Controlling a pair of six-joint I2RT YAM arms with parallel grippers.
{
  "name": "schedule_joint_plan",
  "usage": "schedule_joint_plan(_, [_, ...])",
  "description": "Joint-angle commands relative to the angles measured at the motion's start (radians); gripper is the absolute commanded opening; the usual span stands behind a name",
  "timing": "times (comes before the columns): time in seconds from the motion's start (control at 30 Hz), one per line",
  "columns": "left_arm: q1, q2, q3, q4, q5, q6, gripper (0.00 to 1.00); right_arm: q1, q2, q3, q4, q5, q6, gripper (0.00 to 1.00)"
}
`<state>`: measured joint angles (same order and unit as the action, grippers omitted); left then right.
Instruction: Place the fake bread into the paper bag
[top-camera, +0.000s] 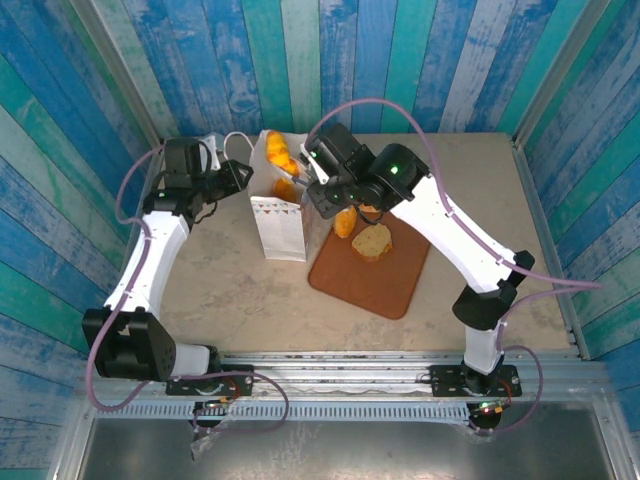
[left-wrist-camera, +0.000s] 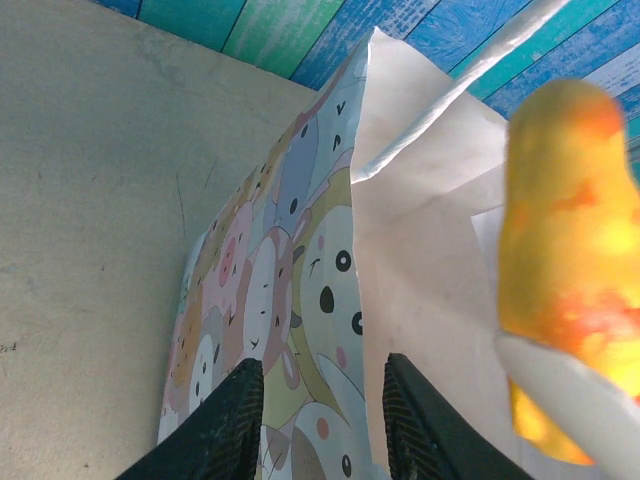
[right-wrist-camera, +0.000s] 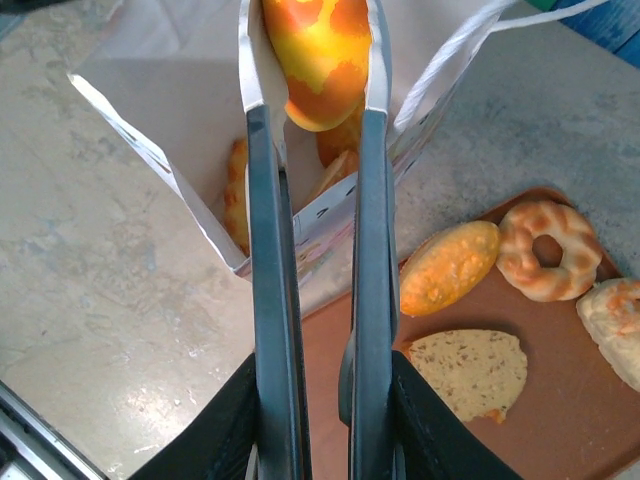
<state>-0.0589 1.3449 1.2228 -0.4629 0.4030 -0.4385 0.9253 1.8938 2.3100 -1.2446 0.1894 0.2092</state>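
Observation:
The white paper bag (top-camera: 279, 228) stands open left of the tray. My right gripper (right-wrist-camera: 325, 400) is shut on a pair of tongs (right-wrist-camera: 270, 250), whose tips pinch a yellow-orange roll (right-wrist-camera: 318, 50) over the bag's (right-wrist-camera: 150, 150) mouth. Other bread pieces (right-wrist-camera: 237, 190) lie inside the bag. An oval roll (right-wrist-camera: 448, 267), a ring pastry (right-wrist-camera: 548, 250) and a toast slice (right-wrist-camera: 468, 370) rest on the tray. My left gripper (left-wrist-camera: 322, 400) is open, its fingers straddling the bag's (left-wrist-camera: 300, 270) side edge without pressing it. The held roll (left-wrist-camera: 570, 250) hangs to its right.
The flat brown tray (top-camera: 385, 285) lies at table centre-right, under my right arm. A pale pastry (right-wrist-camera: 615, 325) sits at the tray's right edge. Blue plank walls enclose the table on three sides. A loop handle (top-camera: 236, 140) hangs off the bag's left side.

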Motion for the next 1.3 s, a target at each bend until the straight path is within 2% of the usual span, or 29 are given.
schedule_joint_plan(0.0, [-0.002, 0.023, 0.027, 0.018, 0.015, 0.021, 0.34, -0.006, 0.01, 0.044, -0.018, -0.038, -0.027, 0.29])
schedule_joint_plan(0.47, [-0.002, 0.019, 0.02, 0.018, 0.01, 0.021, 0.24, -0.011, 0.05, 0.083, -0.106, -0.098, -0.045, 0.3])
schedule_joint_plan(0.97, [-0.002, 0.013, 0.014, 0.016, 0.007, 0.023, 0.23, -0.025, 0.06, 0.097, -0.119, -0.098, -0.045, 0.41])
schedule_joint_plan(1.27, [-0.002, 0.014, 0.017, 0.015, 0.015, 0.019, 0.23, -0.031, 0.047, 0.115, -0.116, -0.075, -0.04, 0.41])
